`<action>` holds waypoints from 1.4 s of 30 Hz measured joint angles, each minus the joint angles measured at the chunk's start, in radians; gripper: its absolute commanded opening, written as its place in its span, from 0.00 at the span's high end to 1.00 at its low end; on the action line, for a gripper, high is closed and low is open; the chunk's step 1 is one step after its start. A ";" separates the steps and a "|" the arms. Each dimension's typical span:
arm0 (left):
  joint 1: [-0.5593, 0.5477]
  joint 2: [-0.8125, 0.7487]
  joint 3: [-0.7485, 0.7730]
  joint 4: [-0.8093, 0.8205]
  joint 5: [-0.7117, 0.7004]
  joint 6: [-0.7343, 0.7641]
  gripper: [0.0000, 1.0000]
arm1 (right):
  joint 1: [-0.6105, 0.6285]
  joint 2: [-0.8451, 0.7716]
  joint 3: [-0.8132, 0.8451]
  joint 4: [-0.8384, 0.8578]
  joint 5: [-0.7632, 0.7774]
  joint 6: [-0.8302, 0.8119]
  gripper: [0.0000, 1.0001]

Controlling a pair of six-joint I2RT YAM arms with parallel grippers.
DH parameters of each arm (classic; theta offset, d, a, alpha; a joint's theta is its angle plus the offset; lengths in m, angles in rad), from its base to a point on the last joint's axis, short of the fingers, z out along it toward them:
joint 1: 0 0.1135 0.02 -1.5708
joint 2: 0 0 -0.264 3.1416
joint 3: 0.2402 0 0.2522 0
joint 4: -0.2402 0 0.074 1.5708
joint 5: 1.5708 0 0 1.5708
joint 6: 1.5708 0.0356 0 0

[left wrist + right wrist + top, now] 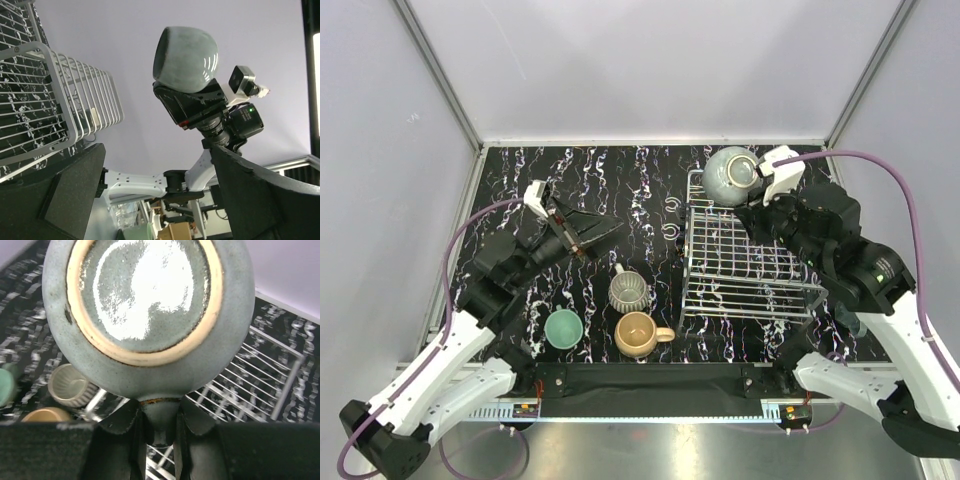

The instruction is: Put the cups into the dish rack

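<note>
Grey-green glaze catches the light on the cup (728, 172) that the right gripper (758, 190) holds up by the far left corner of the dish rack (740, 270). Its two fingers (134, 432) are clamped on the cup's handle, one on each side. Close in, the cup's pale unglazed foot ring and shiny base face the wrist. From across the table the cup shows clear of the wires, with plain wall behind it and a gap to the silver rack's raised side. The rack sits on the right half of the black, white-veined table (520, 190), and I see no cup standing among its prongs. Over on the left, the left gripper (603, 236) hangs above the tabletop with its fingers spread wide apart and nothing between them, its tips pointing right toward the rack. Three more cups stand on the table between the two arms, just left of the rack's near end. The cream cup with dark ribbed stripes (629, 290) is the farthest of them. The tan cup (638, 334) stands just nearer, its handle turned right toward the rack. The teal-green cup (563, 328) is off to their left, apart from both, mouth up.
</note>
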 measured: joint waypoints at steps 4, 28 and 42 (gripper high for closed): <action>0.000 0.027 0.022 -0.005 0.037 0.051 0.08 | -0.047 0.023 0.004 -0.027 0.064 -0.075 1.00; 0.000 0.138 0.068 -0.028 0.199 0.184 0.09 | -1.043 0.430 0.049 0.151 -0.583 0.039 1.00; 0.013 0.142 0.012 -0.026 0.243 0.225 0.10 | -0.893 0.673 0.216 0.014 -0.589 -0.085 1.00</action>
